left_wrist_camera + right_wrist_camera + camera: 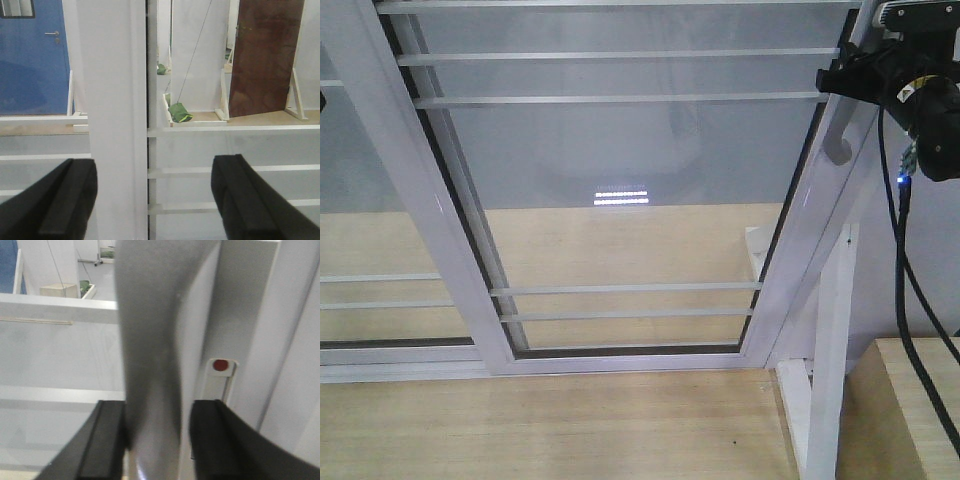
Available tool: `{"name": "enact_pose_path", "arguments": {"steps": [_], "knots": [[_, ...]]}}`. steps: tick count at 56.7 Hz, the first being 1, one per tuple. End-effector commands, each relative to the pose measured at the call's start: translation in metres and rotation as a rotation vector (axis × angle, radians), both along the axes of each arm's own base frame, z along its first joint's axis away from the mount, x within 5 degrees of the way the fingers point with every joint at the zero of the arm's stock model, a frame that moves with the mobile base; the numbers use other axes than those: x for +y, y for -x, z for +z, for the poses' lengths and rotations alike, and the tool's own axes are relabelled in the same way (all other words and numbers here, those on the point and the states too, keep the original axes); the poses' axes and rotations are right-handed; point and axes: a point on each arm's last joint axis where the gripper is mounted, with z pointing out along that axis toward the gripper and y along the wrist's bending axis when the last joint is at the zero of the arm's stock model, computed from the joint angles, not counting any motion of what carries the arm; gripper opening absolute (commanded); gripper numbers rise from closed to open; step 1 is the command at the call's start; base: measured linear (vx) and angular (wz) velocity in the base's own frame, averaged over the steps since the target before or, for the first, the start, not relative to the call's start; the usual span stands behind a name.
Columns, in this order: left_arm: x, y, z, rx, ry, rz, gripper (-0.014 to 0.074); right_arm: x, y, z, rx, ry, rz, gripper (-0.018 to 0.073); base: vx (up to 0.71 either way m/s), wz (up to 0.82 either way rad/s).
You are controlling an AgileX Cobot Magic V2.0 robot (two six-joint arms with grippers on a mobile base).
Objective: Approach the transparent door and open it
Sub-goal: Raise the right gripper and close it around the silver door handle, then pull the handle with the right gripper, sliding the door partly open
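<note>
Right gripper (157, 412): fingers clamped on both sides of grey handle (150, 340), on right stile of door (620, 180). Left gripper (155, 167): fingers wide apart, holding nothing; white post (117, 100) between them, contact unclear.

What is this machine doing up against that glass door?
A two-armed robot is working on opening the transparent door. Its right gripper is clamped around the grey handle at the door's edge, apparently ready to slide it sideways. The left gripper is open and holds nothing, hovering in front of a white frame upright. These views do not show how far the door has slid.
</note>
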Motion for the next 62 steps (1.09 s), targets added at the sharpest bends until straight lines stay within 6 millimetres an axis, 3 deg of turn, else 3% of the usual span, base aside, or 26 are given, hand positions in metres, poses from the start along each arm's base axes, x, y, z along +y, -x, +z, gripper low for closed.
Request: {"name": "enact_pose_path", "arguments": {"steps": [1,9,15,39,62], "knots": [[-0.001,0.002,0.023,-0.137,0.015,-0.002,0.0575,-0.001,0.002,0.040,-0.164,0.000,0.001,0.0162,0.00,0.00],[-0.001,0.002,0.023,-0.132,0.015,-0.002,0.0575,-0.001,0.002,0.038,-0.138,-0.005,0.000,-0.0016,0.00,0.00],[-0.001,0.001,0.021,-0.127,0.015,-0.002,0.0575,0.006,0.002,0.038,-0.134,-0.016,0.022,-0.0012,0.00,0.00],[-0.001,0.001,0.020,-0.117,0.015,-0.002,0.0575,0.075,0.009,0.039,-0.152,0.025,0.224,-0.0009,0.00,0.00],[-0.001,0.000,0.018,-0.087,0.014,-0.003,0.0575,0.127,0.021,0.039,-0.154,0.012,0.350,-0.0009,0.00,0.00]]}}
